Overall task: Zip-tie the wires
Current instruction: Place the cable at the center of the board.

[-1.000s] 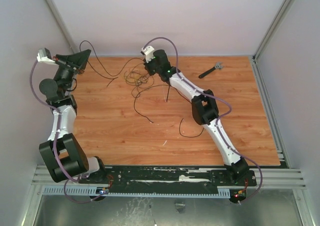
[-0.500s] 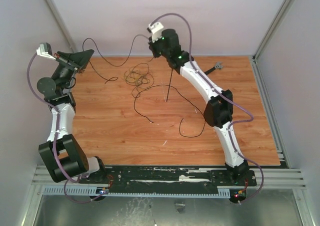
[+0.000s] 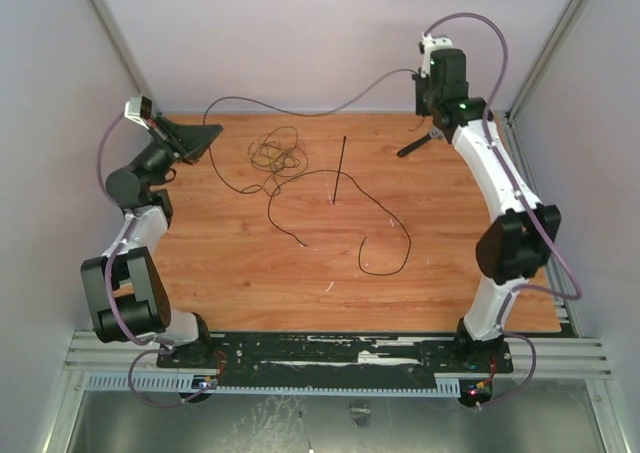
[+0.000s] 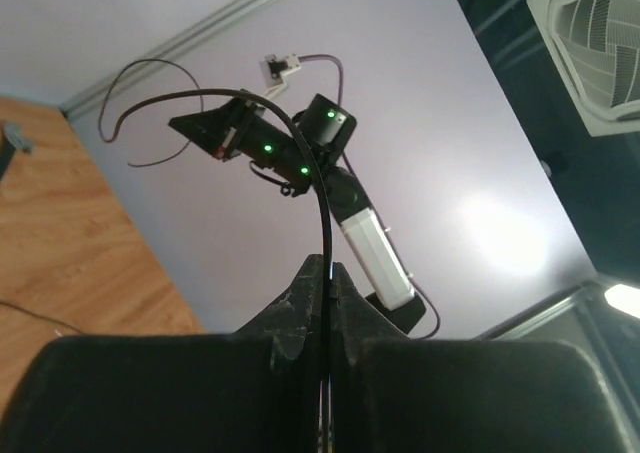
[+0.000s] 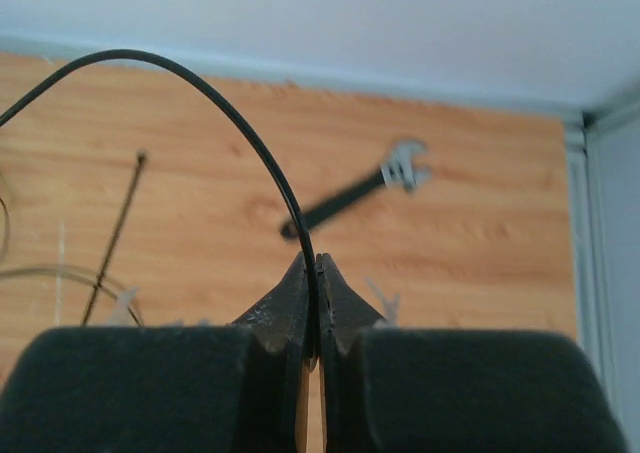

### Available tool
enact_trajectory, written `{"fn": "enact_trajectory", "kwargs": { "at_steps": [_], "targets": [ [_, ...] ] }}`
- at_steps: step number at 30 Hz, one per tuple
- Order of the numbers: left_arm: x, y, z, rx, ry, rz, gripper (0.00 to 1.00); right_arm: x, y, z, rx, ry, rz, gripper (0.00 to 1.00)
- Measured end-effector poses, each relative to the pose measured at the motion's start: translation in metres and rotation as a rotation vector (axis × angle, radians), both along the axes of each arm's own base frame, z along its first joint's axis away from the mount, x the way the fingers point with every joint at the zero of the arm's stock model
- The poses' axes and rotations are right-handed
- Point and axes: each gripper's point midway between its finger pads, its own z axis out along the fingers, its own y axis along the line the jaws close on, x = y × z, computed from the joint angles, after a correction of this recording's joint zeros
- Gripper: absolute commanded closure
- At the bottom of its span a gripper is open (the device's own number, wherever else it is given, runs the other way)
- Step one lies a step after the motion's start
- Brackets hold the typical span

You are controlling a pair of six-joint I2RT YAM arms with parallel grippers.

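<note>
wires (image 3: 275,155): coil just left of the zip tie (image 3: 339,171); one strand strung high between both arms.
left gripper (image 4: 325,270): pinching that strand, well left of the zip tie.
right gripper (image 5: 315,265): pinching its other end, right of the zip tie, about as far.
zip tie: ungripped, long axis near-to-far.

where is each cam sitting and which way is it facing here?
Top external: above and behind both arms, looking down at the table; left gripper and right gripper show.
Left wrist: faces up toward the wall and right arm; own fingers shut on the wires.
Right wrist: looks down at the wrench and zip tie; own fingers shut on the wires.
Shared: one raised wire strand, in all three.
</note>
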Motion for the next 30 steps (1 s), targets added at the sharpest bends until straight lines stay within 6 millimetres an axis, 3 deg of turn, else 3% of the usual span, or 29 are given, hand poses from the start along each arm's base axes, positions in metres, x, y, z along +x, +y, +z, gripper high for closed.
{"fn": "enact_trajectory", "kwargs": {
  "at_steps": [2, 7, 11, 17, 21, 30],
  "targets": [
    [0.0, -0.008, -0.014, 0.005, 0.026, -0.017, 0.97, -0.023, -0.016, -0.006, -0.02, 0.038, -0.041, 1.0],
    [0.004, -0.026, -0.056, 0.032, 0.132, -0.02, 0.97, -0.084, -0.027, -0.019, -0.034, 0.101, -0.059, 1.0],
    [0.0, -0.041, -0.082, 0.058, 0.197, -0.014, 0.97, -0.126, -0.035, -0.049, -0.032, 0.178, -0.065, 1.0],
    [-0.014, -0.06, -0.113, 0.102, 0.254, -0.002, 0.96, -0.174, -0.046, -0.084, -0.025, 0.254, -0.073, 1.0],
    [-0.018, -0.074, -0.134, 0.12, 0.294, -0.012, 0.97, -0.192, -0.05, -0.096, -0.014, 0.26, -0.084, 1.0],
    [0.009, -0.078, -0.184, 0.068, 0.456, -0.001, 0.97, -0.179, -0.042, -0.112, 0.036, 0.271, -0.099, 1.0]
  ]
}}
